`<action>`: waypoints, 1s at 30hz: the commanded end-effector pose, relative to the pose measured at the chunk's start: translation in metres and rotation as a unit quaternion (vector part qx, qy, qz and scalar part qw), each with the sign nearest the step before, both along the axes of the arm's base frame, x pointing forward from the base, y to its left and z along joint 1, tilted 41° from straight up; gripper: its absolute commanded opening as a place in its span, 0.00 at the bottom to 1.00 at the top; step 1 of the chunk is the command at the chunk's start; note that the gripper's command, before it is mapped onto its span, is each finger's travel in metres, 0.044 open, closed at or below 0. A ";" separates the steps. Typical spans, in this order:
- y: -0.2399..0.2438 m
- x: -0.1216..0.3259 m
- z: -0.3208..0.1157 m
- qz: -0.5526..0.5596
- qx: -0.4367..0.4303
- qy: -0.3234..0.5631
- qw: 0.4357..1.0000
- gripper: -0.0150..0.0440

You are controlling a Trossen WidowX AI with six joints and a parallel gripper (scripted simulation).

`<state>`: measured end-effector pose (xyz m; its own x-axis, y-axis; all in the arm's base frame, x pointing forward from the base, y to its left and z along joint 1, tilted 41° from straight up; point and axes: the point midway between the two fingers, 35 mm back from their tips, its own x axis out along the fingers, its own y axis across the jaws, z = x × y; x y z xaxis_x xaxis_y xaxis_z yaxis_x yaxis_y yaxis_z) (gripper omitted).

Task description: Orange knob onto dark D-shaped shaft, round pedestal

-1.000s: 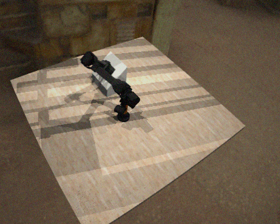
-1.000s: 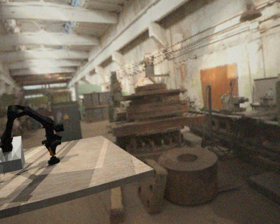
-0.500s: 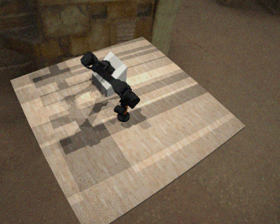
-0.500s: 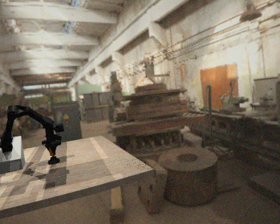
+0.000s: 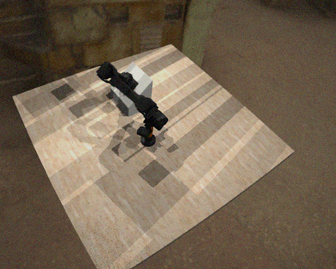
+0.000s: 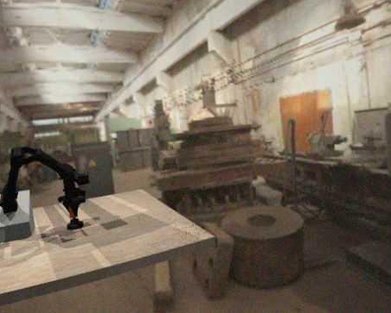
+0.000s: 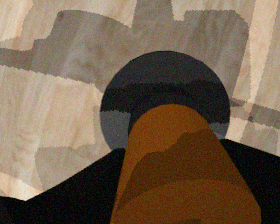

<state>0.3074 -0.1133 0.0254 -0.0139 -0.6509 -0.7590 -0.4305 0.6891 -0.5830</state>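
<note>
The orange knob (image 5: 150,133) (image 6: 72,214) (image 7: 167,135) is upright between the fingers of my gripper (image 5: 150,131) (image 6: 71,209) (image 7: 172,154), which is shut on it. The round dark pedestal (image 5: 148,142) (image 6: 75,225) (image 7: 165,67) stands on the table directly below. In the wrist view the knob's lower end overlaps the pedestal's raised centre. The D-shaped shaft is hidden, and its flat side cannot be seen. I cannot tell how far the knob is down on the shaft, or whether it touches the pedestal.
A pale grey block (image 5: 144,78) (image 6: 9,234) stands on the table (image 5: 226,159) (image 6: 159,237) under the arm's base. The arm reaches from it over to the pedestal. Patchy shadows and light bands cross the wood table top.
</note>
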 end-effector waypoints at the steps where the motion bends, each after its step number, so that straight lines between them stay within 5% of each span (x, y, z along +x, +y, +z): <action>1: 0.000 0.000 0.000 -0.005 0.000 -0.005 1.000 0.25; 30: -0.009 -0.001 -0.010 0.008 0.000 0.006 1.000 0.25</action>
